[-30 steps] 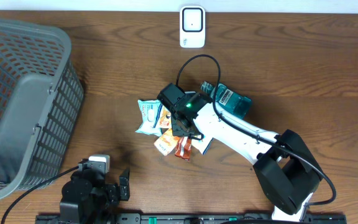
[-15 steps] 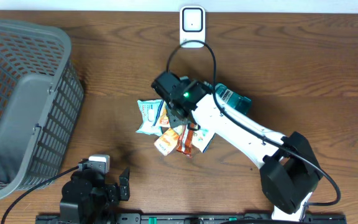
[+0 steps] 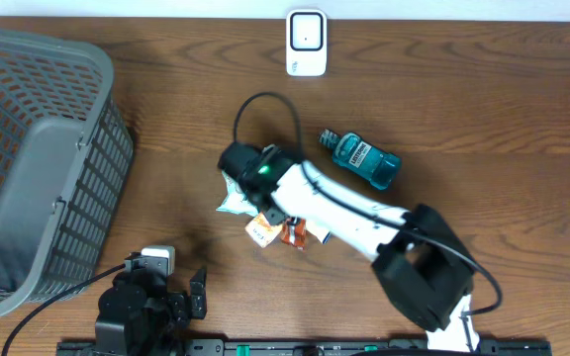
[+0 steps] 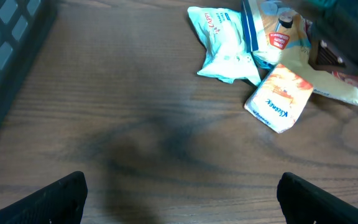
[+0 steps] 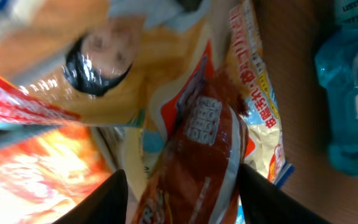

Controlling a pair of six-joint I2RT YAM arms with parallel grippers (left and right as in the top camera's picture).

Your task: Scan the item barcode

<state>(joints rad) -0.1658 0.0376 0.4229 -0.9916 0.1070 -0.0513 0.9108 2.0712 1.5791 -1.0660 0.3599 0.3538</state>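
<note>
The right gripper (image 5: 182, 186) hangs low over a heap of snack packets in the middle of the table (image 3: 483, 99). Its two dark fingers (image 5: 114, 199) stand either side of a red-brown packet (image 5: 197, 155), which is taken here to be the item to scan. The fingers are apart with the packet between them, but the wrist view does not show whether they pinch it or only bracket it, so that cannot be told. In that view the packet's long axis runs from about one o'clock down to seven, straight in toward the wrist, so the fingers cross its narrow width, which seems the right way to take it. It lies on a yellow packet (image 5: 166, 81), and a lift may drag that neighbour along. In the overhead view the scanner (image 3: 306, 42) sits at the twelve o'clock edge of the table, at twelve to one o'clock from the heap and well apart from it. Any carry therefore goes up the table. A mouthwash bottle (image 3: 362, 158) lies at about two o'clock from the heap, just off that path. The left gripper (image 4: 180, 180) is spread wide and holds nothing. It waits near the seven o'clock corner, with a tissue pack (image 4: 278, 98) and a pale wipes packet (image 4: 225, 43) ahead of it. It is much farther from the packet, so the right arm is the one placed to act. The basket (image 3: 28, 158) fills the nine o'clock side.
</note>
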